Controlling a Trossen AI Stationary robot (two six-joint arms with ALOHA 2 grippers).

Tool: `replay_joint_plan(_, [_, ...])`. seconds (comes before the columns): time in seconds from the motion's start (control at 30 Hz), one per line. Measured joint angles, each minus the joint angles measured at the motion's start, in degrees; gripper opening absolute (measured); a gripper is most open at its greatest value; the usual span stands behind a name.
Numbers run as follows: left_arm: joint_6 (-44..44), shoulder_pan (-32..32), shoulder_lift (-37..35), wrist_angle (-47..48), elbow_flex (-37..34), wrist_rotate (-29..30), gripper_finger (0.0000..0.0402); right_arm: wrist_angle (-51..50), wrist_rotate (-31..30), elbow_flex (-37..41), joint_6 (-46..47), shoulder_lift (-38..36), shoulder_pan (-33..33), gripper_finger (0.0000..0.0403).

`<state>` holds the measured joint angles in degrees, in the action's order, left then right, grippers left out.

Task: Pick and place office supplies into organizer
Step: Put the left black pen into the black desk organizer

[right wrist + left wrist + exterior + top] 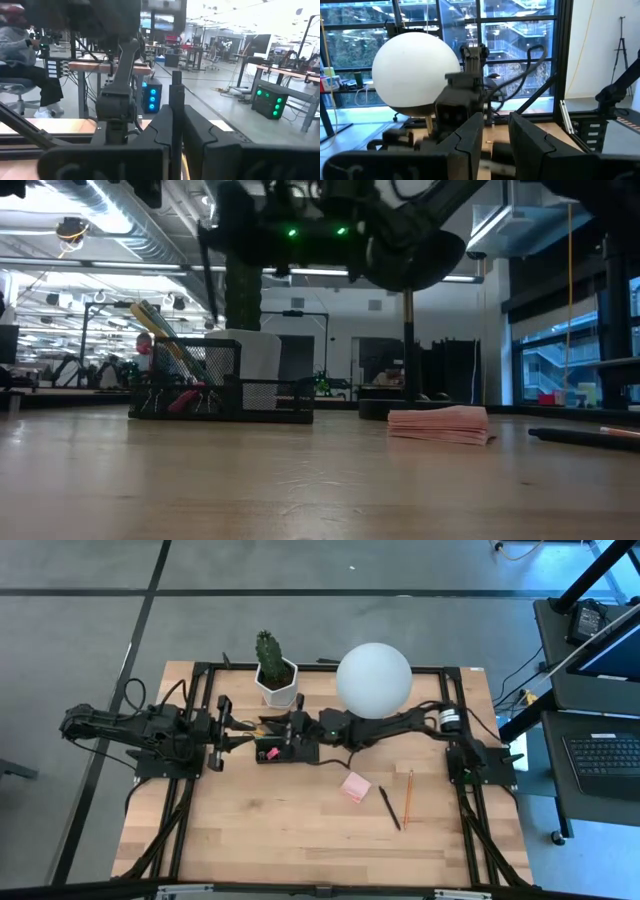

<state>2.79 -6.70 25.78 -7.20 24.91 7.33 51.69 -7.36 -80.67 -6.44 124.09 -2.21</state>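
Observation:
The black mesh organizer (287,753) (240,395) stands between the two grippers. Yellow-handled scissors (160,330) lean in its tall cup, and a small pink piece (270,752) lies inside it. My right gripper (288,726) (177,125) hovers over the organizer, shut on a thin black pen (176,92) (210,280). My left gripper (243,729) (496,135) faces it from the left, open and touching nothing. On the table to the right lie the pink sticky-note pad (355,787) (440,425), another black pen (389,808) and the orange pencil (409,798). My right gripper pinches the black pen between its two fingers, which come level from the table's right. The pen stands about upright, its upper end (176,77) rising above the fingers. Its lower part (214,320) hangs down toward the organizer's cup. I cannot tell whether it touches the cup.
The cactus in its white hexagonal pot (275,680) and the white globe lamp (374,680) stand just behind the organizer, near the far edge. Black frame rails (200,790) run along the table's left and right sides. Bare wood lies toward the near edge.

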Motion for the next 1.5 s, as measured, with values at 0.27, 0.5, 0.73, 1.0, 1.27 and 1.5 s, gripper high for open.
replay_joint_plan(0.27, [0.5,0.0,0.0,0.5,0.0,0.0,0.0088,-3.9,1.4,-7.2,-3.1,7.8,-0.7,0.0022])
replay_joint_plan(0.5, [0.5,0.0,0.0,1.5,0.0,0.0,0.0088,-12.2,1.0,-9.1,-1.5,8.4,-1.9,0.0022])
replay_joint_plan(0.73, [0.5,0.0,0.0,1.5,0.0,0.0,0.0088,-20.0,0.9,-9.1,1.7,8.5,-3.3,0.0022])
replay_joint_plan(1.0, [0.4,0.0,0.0,1.5,0.0,0.0,0.0088,-21.0,1.1,-9.1,1.8,8.5,-3.2,0.0045])
replay_joint_plan(1.27, [-0.1,0.0,0.0,1.5,0.0,0.0,0.0088,-21.0,1.0,-9.1,1.9,8.5,-2.9,0.0069])
replay_joint_plan(1.5, [-0.1,0.0,0.0,1.5,0.0,0.2,0.0088,-21.1,1.3,-9.1,1.8,8.4,-2.8,0.0098])
